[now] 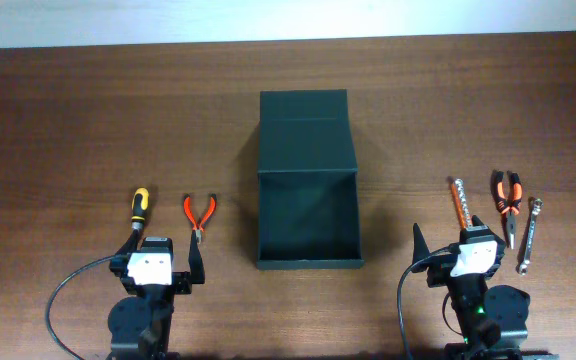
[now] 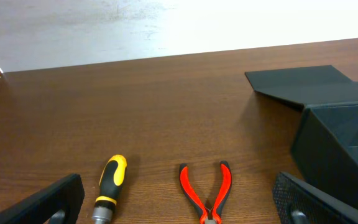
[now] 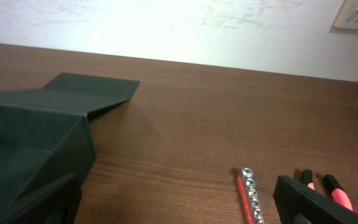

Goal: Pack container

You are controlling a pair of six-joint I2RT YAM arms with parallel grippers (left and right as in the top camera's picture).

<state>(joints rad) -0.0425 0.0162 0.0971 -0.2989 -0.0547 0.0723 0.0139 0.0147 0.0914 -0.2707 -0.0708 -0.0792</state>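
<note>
Both arms sit folded low at the near edge of the bench [image 1: 68, 120]: the left arm [image 1: 143, 312] toward the near left corner, the right arm [image 1: 486, 305] toward the near right corner. The left gripper [image 1: 163, 250] points at the far edge with its jaws spread wide, and its fingers [image 2: 51, 200] show at both lower corners of the wrist view. The right gripper [image 1: 448, 238] points the same way, its jaws also wide apart.

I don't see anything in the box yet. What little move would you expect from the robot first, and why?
Probably the left gripper should ease forward and down over the red-handled pliers. They lie just ahead of it on the table, its jaws stand open and hold nothing, and the container sits open and empty right beside them.
</note>
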